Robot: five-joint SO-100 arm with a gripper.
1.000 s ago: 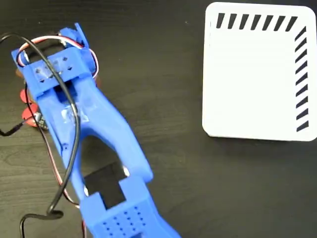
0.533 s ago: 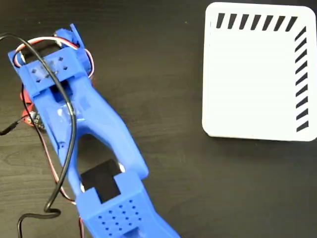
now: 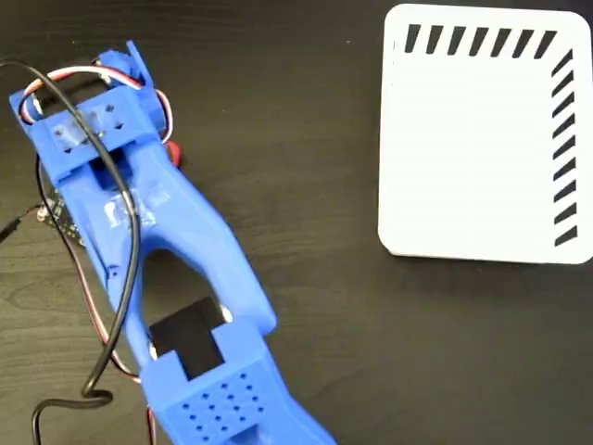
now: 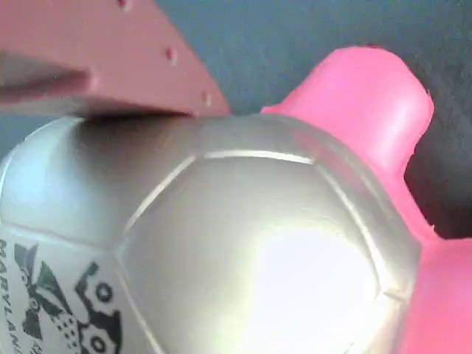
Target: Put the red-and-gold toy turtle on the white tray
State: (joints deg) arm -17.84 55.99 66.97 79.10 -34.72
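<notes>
1. In the fixed view I see my blue arm [image 3: 176, 250] stretched across the left half of the dark table [image 3: 306, 306], its wrist block at the upper left.
2. The gripper [image 3: 139, 69] sits at the top of that block, mostly hidden under the arm's own body, so from above I cannot tell how far apart its fingers stand.
3. The red-and-gold toy turtle [image 4: 243, 251] is directly beneath the gripper. In the fixed view only a small red bit [image 3: 171, 153] of it peeks out just beside the wrist block's right edge.
4. The wrist view is filled by the turtle's shiny domed shell, with a black printed mark at the lower left and a pink-red limb at the upper right.
5. One gripper finger [image 4: 110, 59] crosses the top left of the wrist view and seems to touch the shell's upper edge. I cannot see the other finger, so I cannot say whether the turtle is clamped.
6. The white tray [image 3: 473, 148] lies well away from the gripper, at the table's upper right, with dark slanted stripes along its top and right edges.
7. Black and red-white cables [image 3: 111, 306] loop over and beside the arm.
</notes>
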